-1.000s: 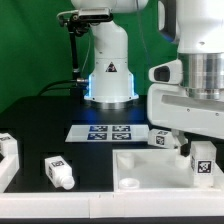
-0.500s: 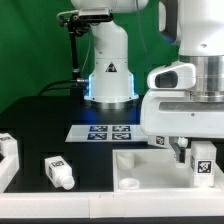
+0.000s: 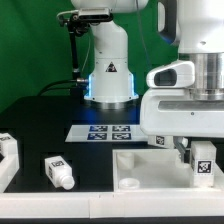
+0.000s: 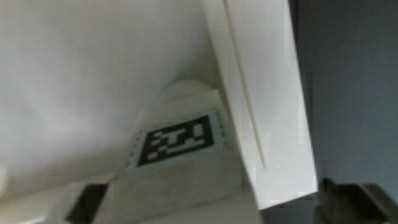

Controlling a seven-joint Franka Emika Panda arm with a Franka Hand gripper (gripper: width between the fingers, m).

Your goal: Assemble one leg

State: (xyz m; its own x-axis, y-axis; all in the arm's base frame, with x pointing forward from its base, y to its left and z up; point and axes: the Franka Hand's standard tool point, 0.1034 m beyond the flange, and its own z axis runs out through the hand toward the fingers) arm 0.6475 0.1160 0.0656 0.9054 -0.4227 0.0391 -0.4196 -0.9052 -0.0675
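A leg [image 3: 204, 162], a chunky white peg with a square tag, stands at the right end of the large white recessed panel [image 3: 145, 172]. My gripper [image 3: 196, 156] hangs low over it, and one dark finger [image 3: 184, 151] shows just to the exterior view's left of the leg. In the wrist view the tagged leg [image 4: 178, 140] lies between the two dark fingertips [image 4: 82, 205], which stand wide apart beside the panel's white wall [image 4: 267, 100]. The gripper [image 4: 217, 208] is open and I cannot tell whether it touches the leg.
Another leg [image 3: 58, 172] lies on the black table at the front left. A white part [image 3: 8, 152] sits at the left edge. The marker board [image 3: 108, 131] lies mid-table before the arm's base [image 3: 110, 85]. A tagged white piece [image 3: 160, 140] sits behind the panel.
My gripper has turned nearly in place over the leg. The parts on the table have not moved.
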